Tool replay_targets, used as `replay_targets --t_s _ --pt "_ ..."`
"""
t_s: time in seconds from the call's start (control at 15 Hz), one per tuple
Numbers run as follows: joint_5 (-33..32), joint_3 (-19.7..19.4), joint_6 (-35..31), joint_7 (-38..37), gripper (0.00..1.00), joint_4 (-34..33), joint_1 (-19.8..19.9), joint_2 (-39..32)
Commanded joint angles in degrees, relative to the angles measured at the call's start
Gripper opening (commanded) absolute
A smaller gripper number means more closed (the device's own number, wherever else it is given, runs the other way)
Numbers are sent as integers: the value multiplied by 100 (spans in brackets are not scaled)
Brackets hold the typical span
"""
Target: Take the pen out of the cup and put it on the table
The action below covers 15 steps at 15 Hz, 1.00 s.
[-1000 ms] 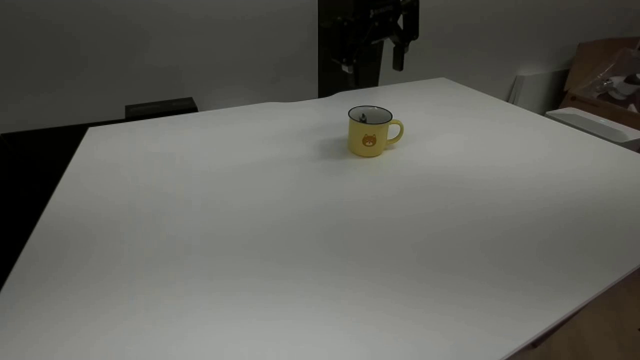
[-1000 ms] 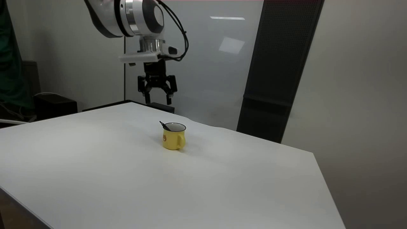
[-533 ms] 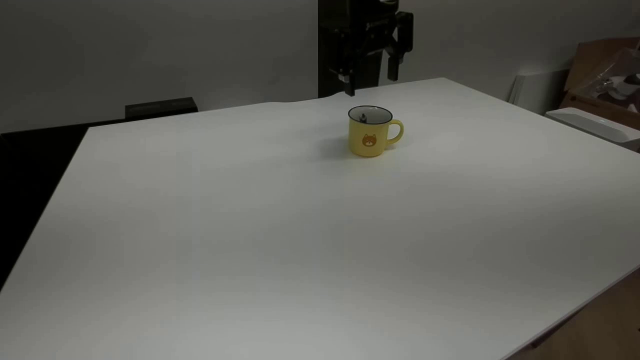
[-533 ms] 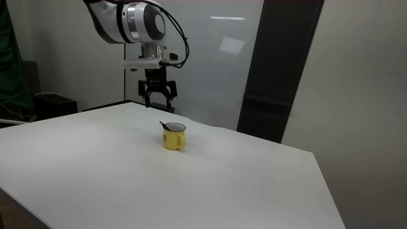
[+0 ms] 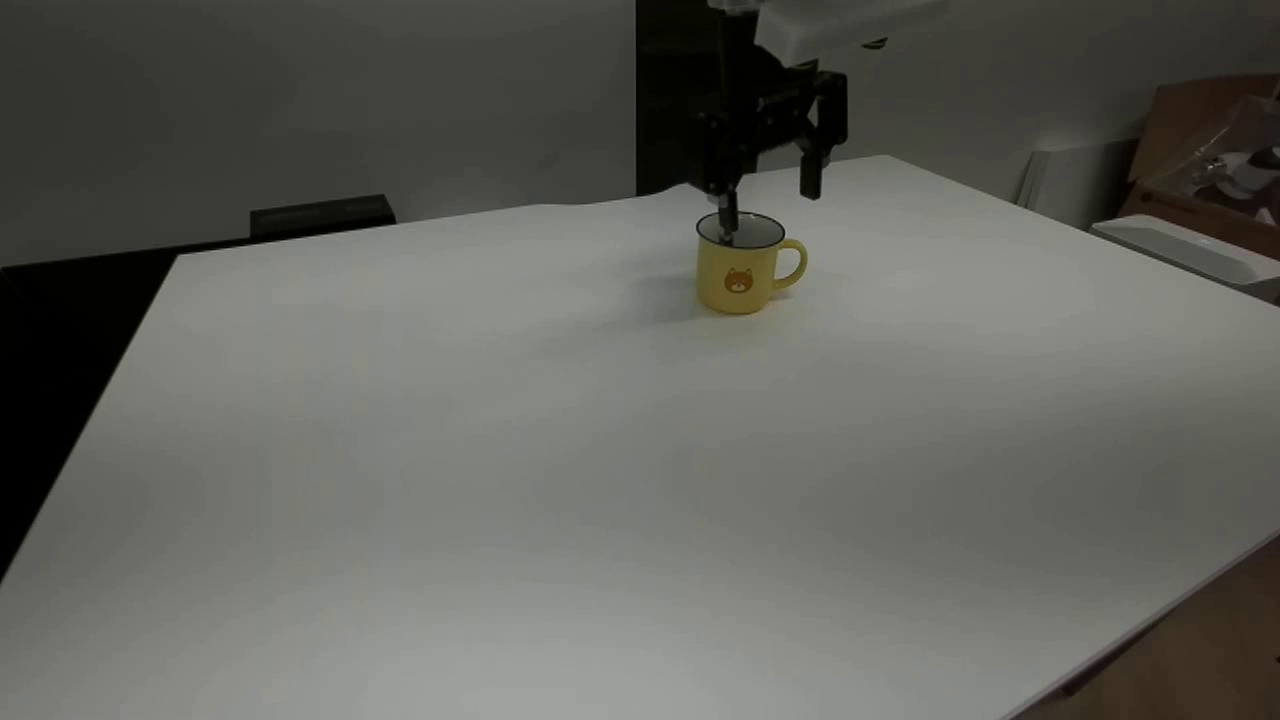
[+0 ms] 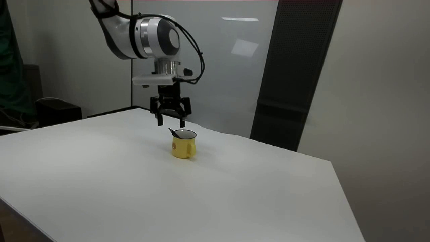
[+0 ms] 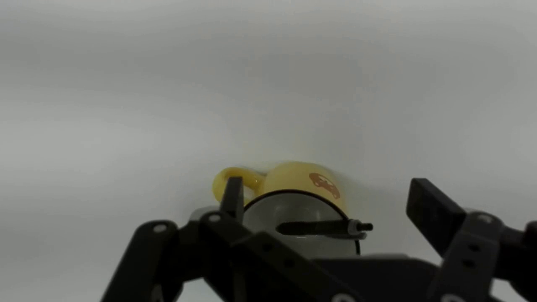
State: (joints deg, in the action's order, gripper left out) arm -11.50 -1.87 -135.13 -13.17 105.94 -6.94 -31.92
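Note:
The yellow cup stands upright on the white table; it also shows in an exterior view and in the wrist view. The dark pen leans inside the cup, its top end sticking out over the rim. In the wrist view the pen lies between my fingers, its clicker end pointing right, touching neither. My gripper is open and empty, pointing down just above the cup; it also shows in an exterior view, where one finger partly hides the pen.
The table's back edge runs close behind the cup, with a dark box beyond it. A cardboard box and a white object stand past the table's side. A wall with a dark panel is behind.
My gripper has come down to just above the cup, staying open. The cup and pen have not moved.

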Motion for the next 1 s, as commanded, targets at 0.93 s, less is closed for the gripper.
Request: replay_targets --t_s 0.93 --pt "-45 -121 146 17 67 -909 -195 -724"
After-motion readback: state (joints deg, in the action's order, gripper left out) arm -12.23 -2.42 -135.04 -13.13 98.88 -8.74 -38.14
